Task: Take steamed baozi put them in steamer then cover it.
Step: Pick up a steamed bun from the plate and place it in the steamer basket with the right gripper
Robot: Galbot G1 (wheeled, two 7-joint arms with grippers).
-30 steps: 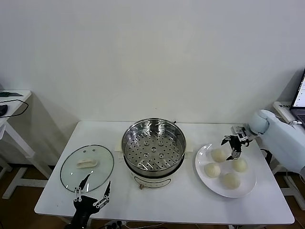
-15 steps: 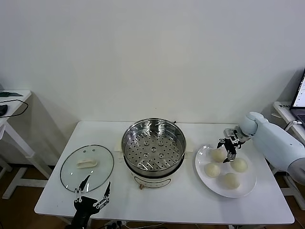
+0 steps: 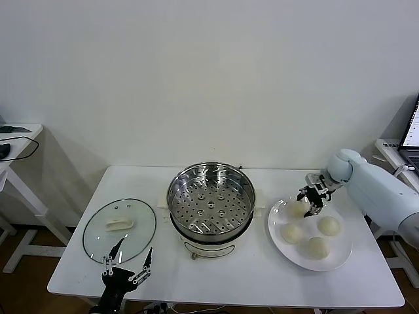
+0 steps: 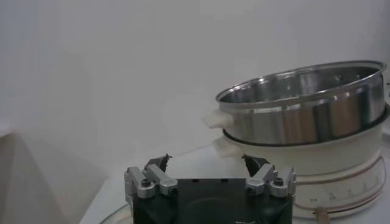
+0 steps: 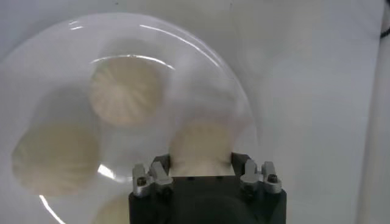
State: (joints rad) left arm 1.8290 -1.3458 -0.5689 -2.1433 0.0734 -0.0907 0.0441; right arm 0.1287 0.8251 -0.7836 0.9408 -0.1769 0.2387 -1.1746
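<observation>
The round shiny stainless-steel steamer [image 3: 211, 203] with its perforated tray stands mid-table on a cream-white base, holding no buns. To its right lies a flat white plate [image 3: 280, 237] carrying four cream-white domed baozi [image 3: 318, 246]. The right gripper [image 3: 309, 201] sits over the plate's far edge, nearest the steamer side, its fingers closed around the far-left bun [image 5: 201, 146]. Left of the steamer rests a round clear glass lid [image 3: 120, 230]; the left gripper [image 3: 127, 263] hovers at the lid's near edge, fingers spread open.
</observation>
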